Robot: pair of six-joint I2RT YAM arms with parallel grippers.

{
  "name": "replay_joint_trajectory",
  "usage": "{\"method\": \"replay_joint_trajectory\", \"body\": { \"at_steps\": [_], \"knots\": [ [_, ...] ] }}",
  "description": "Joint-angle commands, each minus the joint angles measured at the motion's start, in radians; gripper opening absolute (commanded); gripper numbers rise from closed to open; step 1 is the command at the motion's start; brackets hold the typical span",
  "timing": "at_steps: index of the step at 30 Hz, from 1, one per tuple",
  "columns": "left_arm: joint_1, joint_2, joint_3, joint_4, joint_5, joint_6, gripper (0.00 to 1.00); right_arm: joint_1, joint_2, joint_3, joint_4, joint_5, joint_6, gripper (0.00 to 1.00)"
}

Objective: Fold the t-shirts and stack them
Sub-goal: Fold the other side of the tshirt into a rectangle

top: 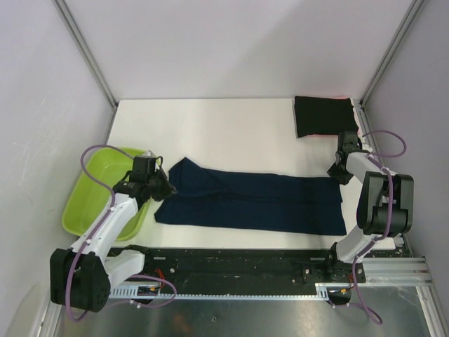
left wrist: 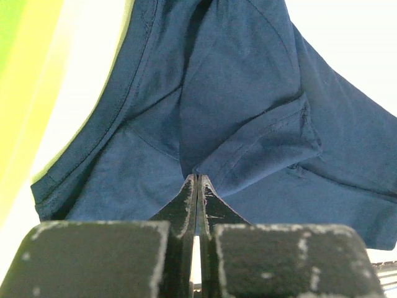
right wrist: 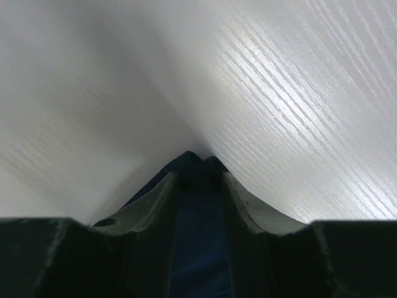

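The dark navy t-shirt [top: 252,200] lies in a long band across the near part of the table, folded lengthwise. My left gripper [top: 167,188] is shut and empty above its left end; in the left wrist view the closed fingertips [left wrist: 197,177] point at the navy cloth [left wrist: 248,93] lying below. My right gripper [top: 339,173] is at the band's far right corner. In the right wrist view its jaws stand apart with navy cloth [right wrist: 198,236] lying in the gap, and the gripper [right wrist: 200,158] is close above the white table. The black t-shirt [top: 323,116] lies folded at the back right, a red-pink edge [top: 328,135] showing beneath it.
A lime-green plastic tub [top: 95,193] stands at the left, under my left arm. The white table [top: 224,133] ends at grey walls behind and at both sides. A black rail [top: 238,263] runs along the near edge.
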Motion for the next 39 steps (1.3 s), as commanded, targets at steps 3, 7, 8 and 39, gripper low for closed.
{"method": "replay_joint_trajectory", "body": {
  "at_steps": [3,7,8,39],
  "knots": [
    [0.008,0.004,0.019,0.028,0.002,-0.004,0.00,0.010,0.028,0.037,0.006,0.050,0.013,0.26],
    [0.008,0.002,0.019,0.029,-0.004,-0.007,0.00,-0.004,0.024,0.048,-0.019,0.097,0.015,0.05],
    [0.008,0.002,0.018,0.029,-0.005,-0.008,0.00,-0.009,0.022,0.053,-0.027,0.112,0.017,0.02],
    [0.003,0.037,-0.083,0.062,0.106,-0.058,0.07,-0.065,0.036,0.135,-0.099,0.085,0.014,0.51]
  ]
}}
